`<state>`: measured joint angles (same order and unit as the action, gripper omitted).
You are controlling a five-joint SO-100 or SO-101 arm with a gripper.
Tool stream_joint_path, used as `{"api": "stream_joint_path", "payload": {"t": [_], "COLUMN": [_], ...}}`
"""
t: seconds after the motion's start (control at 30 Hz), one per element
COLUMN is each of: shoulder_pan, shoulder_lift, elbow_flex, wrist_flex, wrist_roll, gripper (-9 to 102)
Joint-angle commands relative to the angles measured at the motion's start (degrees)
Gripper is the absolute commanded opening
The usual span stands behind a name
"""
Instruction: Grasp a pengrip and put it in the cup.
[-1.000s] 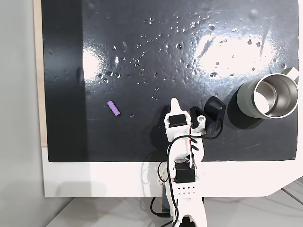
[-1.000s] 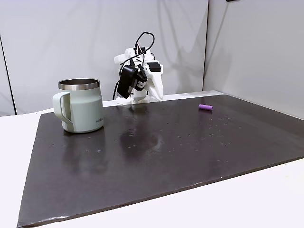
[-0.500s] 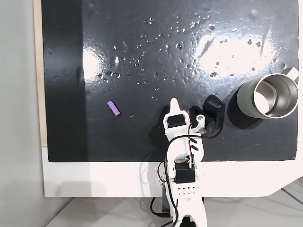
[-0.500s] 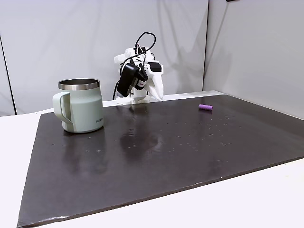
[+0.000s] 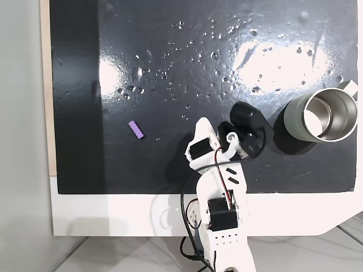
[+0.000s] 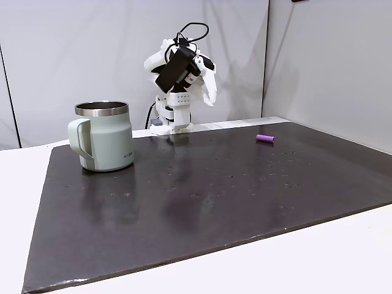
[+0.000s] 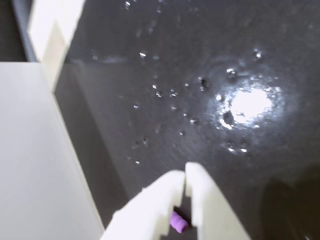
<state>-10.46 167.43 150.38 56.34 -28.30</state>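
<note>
**Me:** White fingers first, since that's what sits closest to my wrist cam. The gripper (image 7: 185,172) comes in from the bottom edge with its tips pressed together, nothing pinched between them. A bit of the pengrip (image 7: 178,221) shows purple through the slot lower down between the fingers, but it's blurry and I can't tell from that view alone how far off it is.

**Other guy:** So is it grabbed or not?

**Me:** Nope. In a fixed view from above, the pengrip (image 5: 136,130) lies flat on the black mat (image 5: 170,56), well to the left of the arm (image 5: 218,181) and apart from it. The gripper (image 5: 202,126) is over the near part of the mat, between the pengrip and the cup (image 5: 321,116).

**Other guy:** Where's the cup in all this?

**Me:** Upright on the mat's right side in that view, steel inside showing, handle poking toward the top right corner. In a fixed view from the side, the cup (image 6: 103,136) is on the left with its handle facing left, and the pengrip (image 6: 264,138) is far over on the right of the mat (image 6: 202,196). The arm (image 6: 179,79) is raised at the back against the grey wall (image 6: 73,55), with the gripper (image 6: 213,95) held up well clear of the mat.

**Other guy:** Mat looks rough.

**Me:** Yeah, shiny and pitted, lots of glare spots.
</note>
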Motion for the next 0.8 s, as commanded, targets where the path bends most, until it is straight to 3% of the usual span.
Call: {"api": "stream_joint_path", "payload": {"t": [0.0, 0.47, 0.77], "shoulder_pan": [0.18, -13.45, -24.17], "shoulder_lift": [-11.34, -33.75, -43.07], "elbow_flex": [-10.81, -14.33, -17.75], "wrist_flex": [1.41, 0.44, -1.23], "wrist_roll": [-3.6, -20.21, -23.82], "gripper": [0, 0, 0]}}
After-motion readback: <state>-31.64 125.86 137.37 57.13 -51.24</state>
